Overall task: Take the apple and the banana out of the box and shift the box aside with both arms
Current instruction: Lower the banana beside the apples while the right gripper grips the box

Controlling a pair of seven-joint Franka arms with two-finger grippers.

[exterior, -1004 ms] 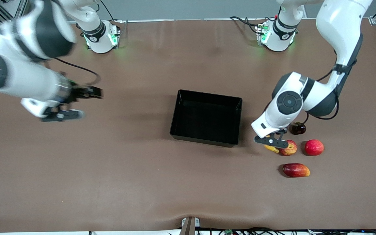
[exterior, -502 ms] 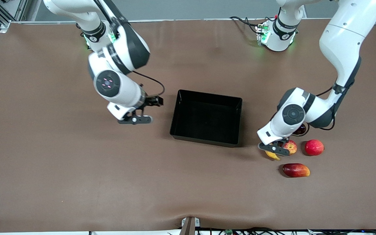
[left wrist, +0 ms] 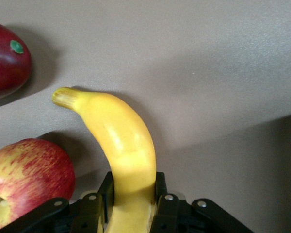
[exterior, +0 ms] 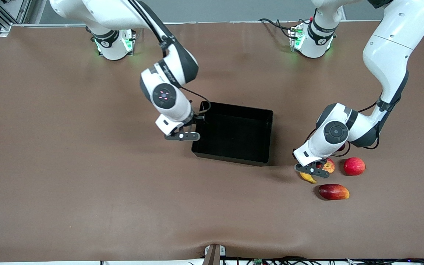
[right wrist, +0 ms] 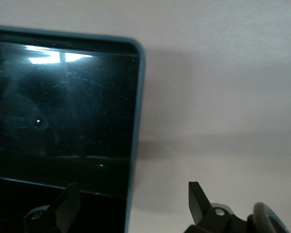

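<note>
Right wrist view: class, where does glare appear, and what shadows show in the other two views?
Right wrist view: bright ceiling-light glare streaks the black tray floor. Left wrist view: the banana and apple throw soft shadows on the table. Front view: a faint shadow lies beside the tray.

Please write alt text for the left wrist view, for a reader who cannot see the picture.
The left gripper is shut on a long curved yellow banana that lies on the brown table. A round apple streaked red and yellow sits close beside the banana, and part of a dark red fruit shows at the picture's edge.
</note>
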